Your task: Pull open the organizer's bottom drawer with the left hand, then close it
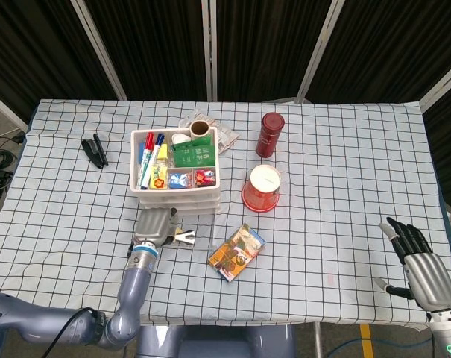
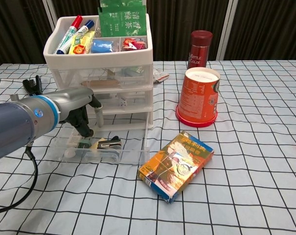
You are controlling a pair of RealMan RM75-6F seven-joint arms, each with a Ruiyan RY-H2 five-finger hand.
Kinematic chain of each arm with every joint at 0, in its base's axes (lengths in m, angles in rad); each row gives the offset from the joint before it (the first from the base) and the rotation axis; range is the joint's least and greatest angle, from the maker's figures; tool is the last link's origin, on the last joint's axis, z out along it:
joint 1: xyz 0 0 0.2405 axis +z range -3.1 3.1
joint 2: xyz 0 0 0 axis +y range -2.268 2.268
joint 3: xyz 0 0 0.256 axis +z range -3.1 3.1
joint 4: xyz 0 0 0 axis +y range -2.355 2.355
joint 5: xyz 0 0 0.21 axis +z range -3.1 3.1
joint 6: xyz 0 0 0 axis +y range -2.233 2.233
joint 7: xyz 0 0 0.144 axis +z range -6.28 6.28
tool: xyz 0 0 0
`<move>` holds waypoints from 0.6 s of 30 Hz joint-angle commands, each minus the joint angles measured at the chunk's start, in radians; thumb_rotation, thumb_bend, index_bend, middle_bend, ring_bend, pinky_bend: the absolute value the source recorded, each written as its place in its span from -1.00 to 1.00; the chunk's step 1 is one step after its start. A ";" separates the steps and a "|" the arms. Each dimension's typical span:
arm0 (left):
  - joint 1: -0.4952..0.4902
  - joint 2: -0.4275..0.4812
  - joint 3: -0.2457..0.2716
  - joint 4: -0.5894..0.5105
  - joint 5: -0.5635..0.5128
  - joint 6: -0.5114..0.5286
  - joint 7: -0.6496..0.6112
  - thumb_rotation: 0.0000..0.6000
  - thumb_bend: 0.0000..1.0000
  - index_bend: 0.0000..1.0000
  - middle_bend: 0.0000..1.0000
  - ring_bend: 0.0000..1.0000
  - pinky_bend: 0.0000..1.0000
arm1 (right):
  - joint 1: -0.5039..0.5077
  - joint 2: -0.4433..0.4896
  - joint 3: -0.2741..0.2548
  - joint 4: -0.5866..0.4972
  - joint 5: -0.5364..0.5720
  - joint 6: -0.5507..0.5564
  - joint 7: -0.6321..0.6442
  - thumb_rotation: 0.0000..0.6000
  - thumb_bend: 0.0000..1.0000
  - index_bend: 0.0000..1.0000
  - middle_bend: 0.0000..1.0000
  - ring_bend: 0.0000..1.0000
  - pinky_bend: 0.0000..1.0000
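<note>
Head view first: I see the table (image 1: 337, 149) under a checked cloth, with the organizer (image 1: 176, 170) left of the middle, nearer the far edge. A red cup (image 1: 261, 188) stands upside down just to its right, a dark red bottle (image 1: 270, 135) behind that, and a black stapler (image 1: 95, 150) lies toward the far left edge. A snack box (image 1: 237, 250) lies near the front edge, just right of the drawer (image 1: 186, 237), which is pulled out toward the front edge. My left hand (image 1: 155, 225) lies over the drawer's left half, palm down, so I cannot see what its fingers hold. My right hand (image 1: 422, 267) hovers at the front right corner, fingers spread, holding nothing.

Chest view: the organizer (image 2: 103, 68) is white with clear drawers, its top tray full of markers and green packets. The bottom drawer (image 2: 96, 149) sticks out onto the cloth, clear-walled, with a small silver-and-black item (image 2: 108, 143) inside. My left hand (image 2: 81, 110) hangs above the drawer's left part, fingers curled down; whether they touch the drawer I cannot tell. The cup (image 2: 198, 97), bottle (image 2: 199, 49) and box (image 2: 176, 165) stand clear of the drawer.
</note>
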 commanded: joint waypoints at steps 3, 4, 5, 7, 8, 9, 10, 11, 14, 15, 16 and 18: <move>-0.018 -0.022 -0.013 0.021 -0.014 0.008 0.000 1.00 -0.08 -0.09 1.00 0.98 0.83 | 0.001 0.000 0.000 0.000 0.000 -0.001 0.001 1.00 -0.91 -0.89 -1.00 -1.00 -1.00; -0.021 -0.025 -0.013 0.023 -0.017 0.008 0.001 1.00 -0.11 -0.09 1.00 0.98 0.83 | 0.001 0.000 0.000 0.000 -0.001 -0.001 0.001 1.00 -0.91 -0.89 -1.00 -1.00 -1.00; -0.024 -0.027 -0.013 0.026 -0.018 0.009 0.001 1.00 -0.15 -0.09 1.00 0.98 0.83 | 0.001 0.000 0.000 0.000 -0.001 -0.001 0.000 1.00 -0.91 -0.89 -1.00 -1.00 -1.00; -0.030 -0.034 -0.013 0.032 -0.021 0.010 0.001 1.00 -0.16 -0.09 1.00 0.98 0.83 | 0.001 0.001 -0.001 0.000 -0.001 0.000 0.001 1.00 -0.91 -0.89 -1.00 -1.00 -1.00; -0.032 -0.036 -0.013 0.034 -0.023 0.011 0.000 1.00 -0.17 -0.09 1.00 0.98 0.83 | 0.000 0.001 -0.001 0.000 -0.001 0.000 0.002 1.00 -0.91 -0.89 -1.00 -1.00 -1.00; -0.034 -0.039 -0.014 0.037 -0.025 0.012 0.000 1.00 -0.20 -0.08 1.00 0.98 0.83 | 0.000 0.001 -0.001 0.000 -0.001 0.000 0.002 1.00 -0.91 -0.89 -1.00 -1.00 -1.00; -0.036 -0.043 -0.014 0.041 -0.026 0.014 0.000 1.00 -0.22 -0.07 1.00 0.98 0.83 | 0.000 0.002 -0.001 0.000 -0.001 0.000 0.003 1.00 -0.91 -0.89 -1.00 -1.00 -1.00; -0.038 -0.046 -0.013 0.045 -0.027 0.016 0.001 1.00 -0.25 -0.06 1.00 0.98 0.83 | 0.000 0.002 -0.001 0.000 -0.001 0.000 0.004 1.00 -0.91 -0.89 -1.00 -1.00 -1.00; -0.044 -0.059 -0.015 0.059 -0.028 0.021 -0.002 1.00 -0.27 -0.02 1.00 0.98 0.83 | 0.000 0.003 -0.001 0.000 -0.002 0.001 0.007 1.00 -0.91 -0.89 -1.00 -1.00 -1.00; -0.046 -0.064 -0.016 0.062 -0.029 0.022 -0.002 1.00 -0.27 -0.01 1.00 0.98 0.83 | 0.000 0.004 -0.001 0.000 -0.002 0.001 0.009 1.00 -0.91 -0.89 -1.00 -1.00 -1.00; -0.049 -0.068 -0.017 0.066 -0.031 0.023 -0.002 1.00 -0.27 0.00 1.00 0.98 0.83 | 0.000 0.005 -0.001 0.000 -0.002 0.001 0.010 1.00 -0.91 -0.89 -1.00 -1.00 -1.00; -0.054 -0.076 -0.018 0.073 -0.034 0.025 0.001 1.00 -0.27 0.00 1.00 0.98 0.83 | 0.000 0.005 0.000 0.000 -0.002 0.002 0.013 1.00 -0.91 -0.89 -1.00 -1.00 -1.00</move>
